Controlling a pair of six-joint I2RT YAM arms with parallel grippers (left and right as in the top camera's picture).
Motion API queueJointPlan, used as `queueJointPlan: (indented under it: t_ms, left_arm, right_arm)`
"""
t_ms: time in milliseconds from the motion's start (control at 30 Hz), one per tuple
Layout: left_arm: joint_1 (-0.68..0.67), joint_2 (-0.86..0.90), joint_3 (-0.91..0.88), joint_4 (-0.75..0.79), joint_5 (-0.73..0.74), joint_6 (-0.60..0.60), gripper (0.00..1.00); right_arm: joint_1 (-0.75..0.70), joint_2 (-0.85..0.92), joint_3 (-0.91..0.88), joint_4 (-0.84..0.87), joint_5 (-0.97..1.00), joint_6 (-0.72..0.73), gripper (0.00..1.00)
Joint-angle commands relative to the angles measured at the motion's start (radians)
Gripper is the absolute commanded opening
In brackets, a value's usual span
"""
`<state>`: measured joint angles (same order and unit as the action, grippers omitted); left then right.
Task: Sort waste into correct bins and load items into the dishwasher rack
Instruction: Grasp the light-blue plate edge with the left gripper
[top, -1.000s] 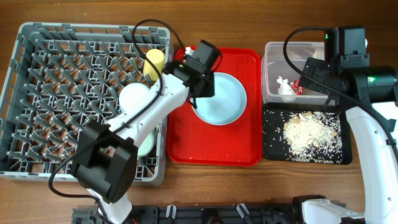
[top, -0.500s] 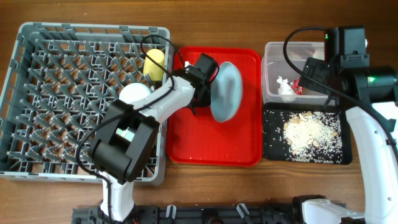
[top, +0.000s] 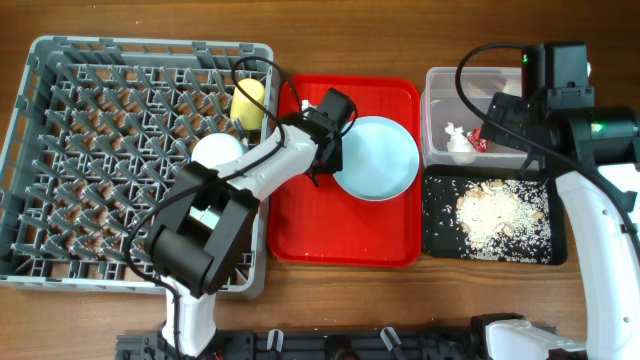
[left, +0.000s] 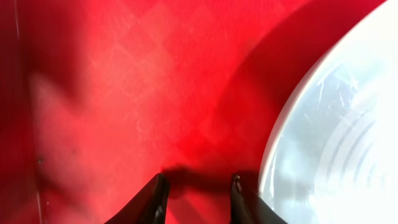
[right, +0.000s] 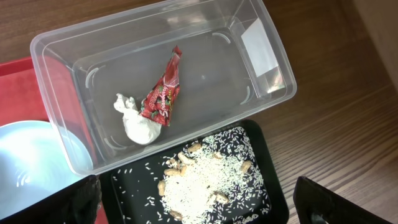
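Left gripper (left: 199, 199): jaws narrowly apart, bare red tray (top: 300, 225) between fingertips, clamping nothing. Light blue plate (top: 378, 158) just beside it at 3 o'clock, in tray's 1 o'clock quarter.
Right gripper (right: 202, 205): jaws wide apart, above clear tub (right: 273, 93) holding red wrapper (right: 163, 90) and white tissue (right: 138, 124).
Black tray (right: 267, 162) with rice scraps (right: 199, 186) at tub's 6 o'clock.
Dishwasher rack (top: 60, 60) at 9 o'clock of red tray.

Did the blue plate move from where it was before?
Yes. The blue plate has slid right across the red tray, ending up nearer the tray's right edge and the clear tub.
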<state>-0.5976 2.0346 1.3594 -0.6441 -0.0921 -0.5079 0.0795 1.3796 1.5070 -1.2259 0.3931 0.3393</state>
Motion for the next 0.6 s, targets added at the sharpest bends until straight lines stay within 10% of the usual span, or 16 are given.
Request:
queueJointPlan:
  t_ms: [0, 567]
  left_arm:
    - [-0.006, -0.101, 0.011, -0.003, 0.016, -0.005, 0.35]
    - [-0.023, -0.138, 0.001, 0.009, 0.069, -0.025, 0.44]
  right_arm:
    - [-0.002, -0.007, 0.004, 0.006, -0.006, 0.001, 1.00]
    - [-0.002, -0.007, 0.004, 0.006, -0.006, 0.002, 1.00]
